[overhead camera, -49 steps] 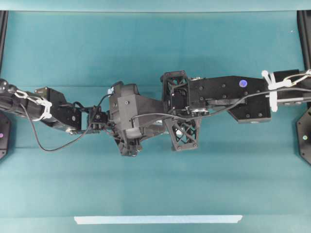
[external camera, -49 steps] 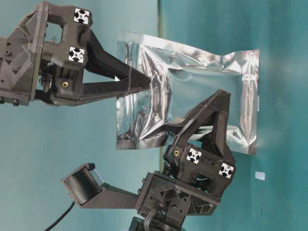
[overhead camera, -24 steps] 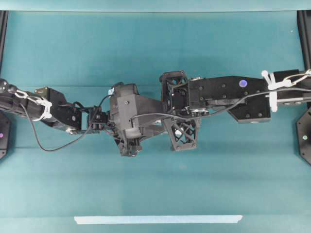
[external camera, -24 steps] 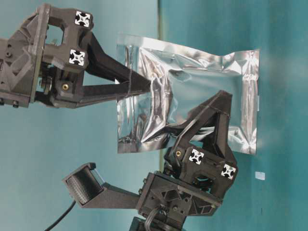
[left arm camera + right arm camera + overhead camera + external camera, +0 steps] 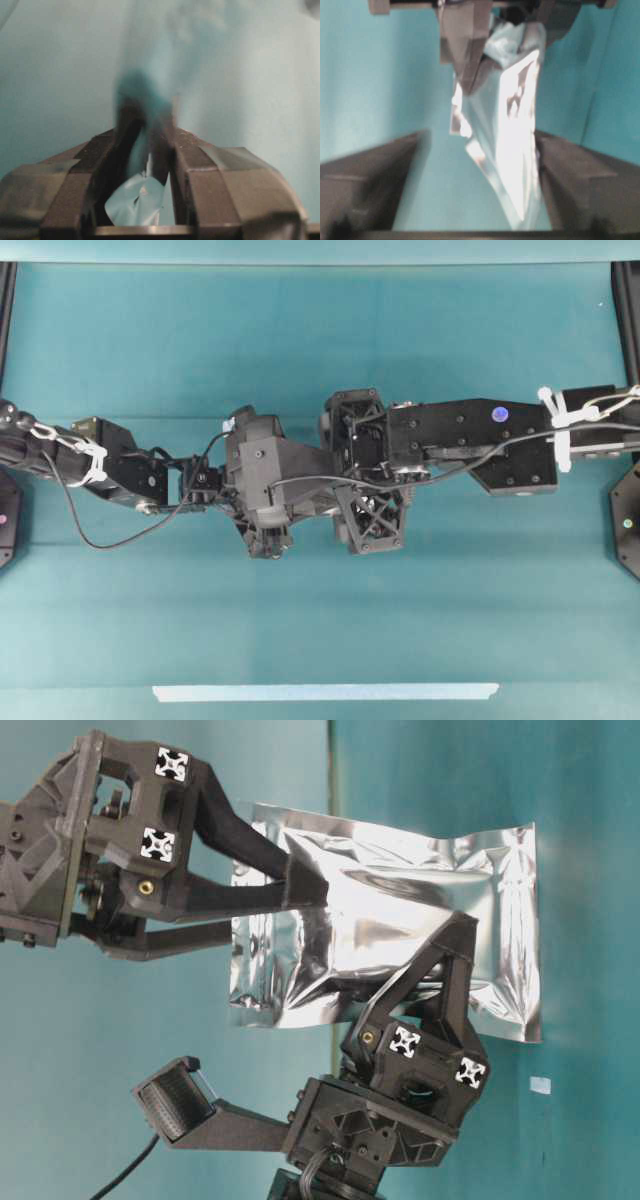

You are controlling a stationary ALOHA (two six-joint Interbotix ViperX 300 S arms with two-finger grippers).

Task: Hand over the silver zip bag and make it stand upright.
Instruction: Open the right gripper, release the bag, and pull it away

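In the table-level view the silver zip bag hangs in the air, crinkled and shiny. My left gripper comes in from below and is shut on the bag's lower middle. My right gripper comes in from the left; its jaws stand spread on either side of the bag's edge without pinching it. The left wrist view has foil pinched between the near-closed fingers. In the right wrist view the bag hangs between wide-apart jaws, close to the right finger. From overhead both grippers meet mid-table and hide the bag.
A thin pale tape strip lies along the table's front edge. A tiny white scrap lies on the teal surface beyond the bag. Dark frame posts stand at the table's left and right edges.
My right gripper's jaws have opened and let go of the bag's edge. The left gripper keeps its hold, and the bag has shifted slightly toward the right gripper.
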